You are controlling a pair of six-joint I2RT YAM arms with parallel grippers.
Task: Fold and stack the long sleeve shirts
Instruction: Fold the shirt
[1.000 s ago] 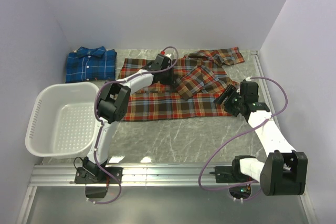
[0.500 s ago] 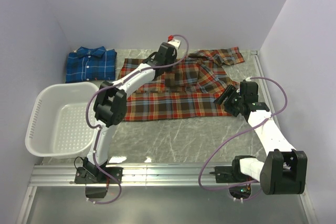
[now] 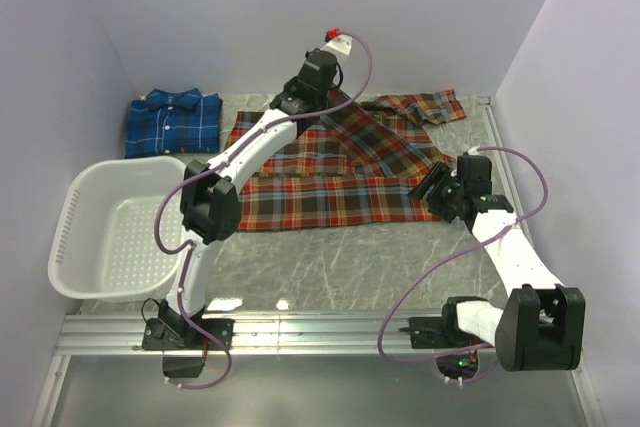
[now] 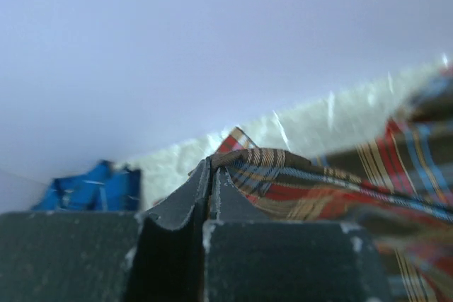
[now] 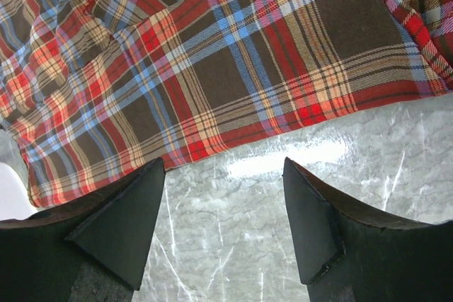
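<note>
The red-orange plaid shirt (image 3: 330,192) lies spread across the middle of the table, with one sleeve (image 3: 425,107) trailing to the back right. My left gripper (image 3: 333,97) is raised near the back wall, shut on a fold of this shirt (image 4: 340,189), and cloth rises to its closed tips (image 4: 211,164). The blue plaid shirt (image 3: 173,124) lies folded at the back left and shows as a blue patch (image 4: 92,187) in the left wrist view. My right gripper (image 3: 433,187) is open just off the red shirt's hem (image 5: 212,68), with only bare table between its fingers (image 5: 223,164).
A white slotted basket (image 3: 75,209) stands at the left, in front of the blue shirt. Grey marble tabletop (image 3: 350,257) shows between the red shirt and the metal rail (image 3: 300,332) at the near edge. Walls close in the back and both sides.
My left gripper has risen and moved back toward the wall, pulling up the flap that lay folded over the red shirt's middle. The right arm has not moved.
</note>
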